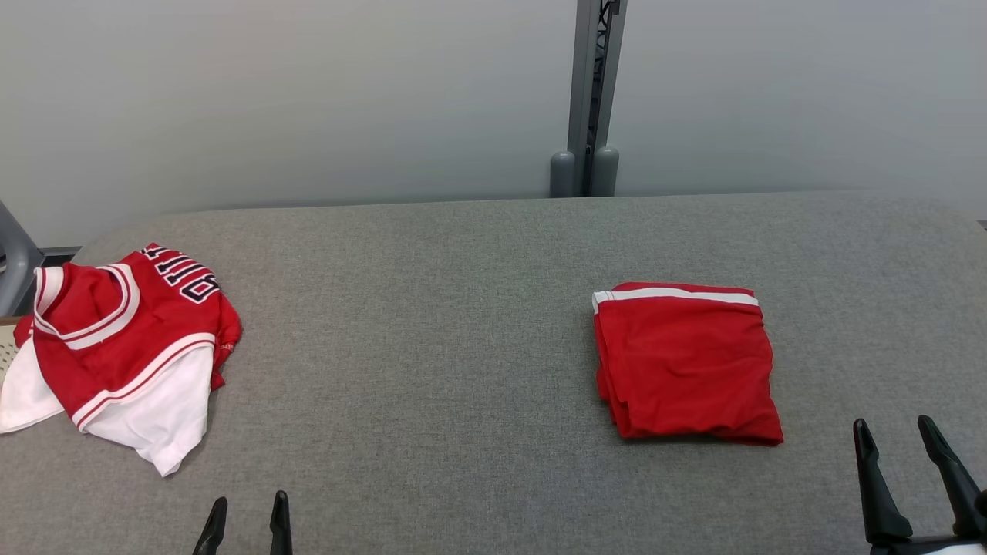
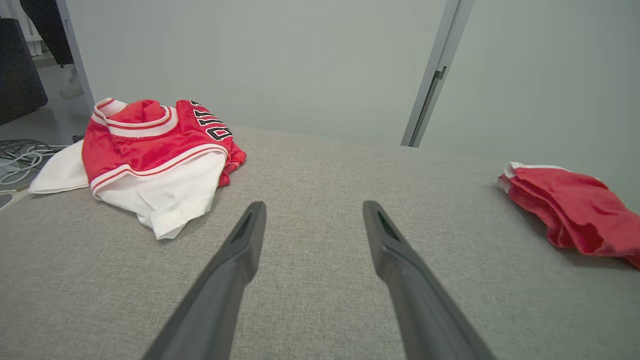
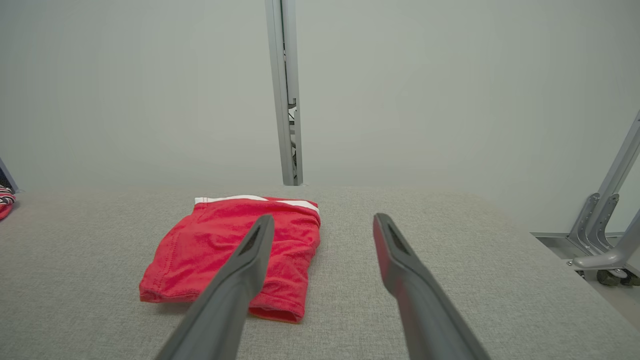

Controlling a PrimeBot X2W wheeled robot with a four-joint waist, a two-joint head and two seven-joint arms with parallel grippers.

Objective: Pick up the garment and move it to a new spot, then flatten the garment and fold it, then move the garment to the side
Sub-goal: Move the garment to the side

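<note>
Garment (image 1: 686, 362) folded, at 3 o'clock on surface (image 1: 432, 308), seemingly set aside; left hand (image 1: 250, 498) and right hand (image 1: 891, 421) both wide open, empty; next, probably left hand to pile (image 1: 123, 339) at 9 o'clock.

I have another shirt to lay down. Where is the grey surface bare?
The widest bare stretch lies between the red-and-white jersey pile and the folded red garment. A narrower strip lies to the garment's right. The left end, under the pile, is crowded.
</note>
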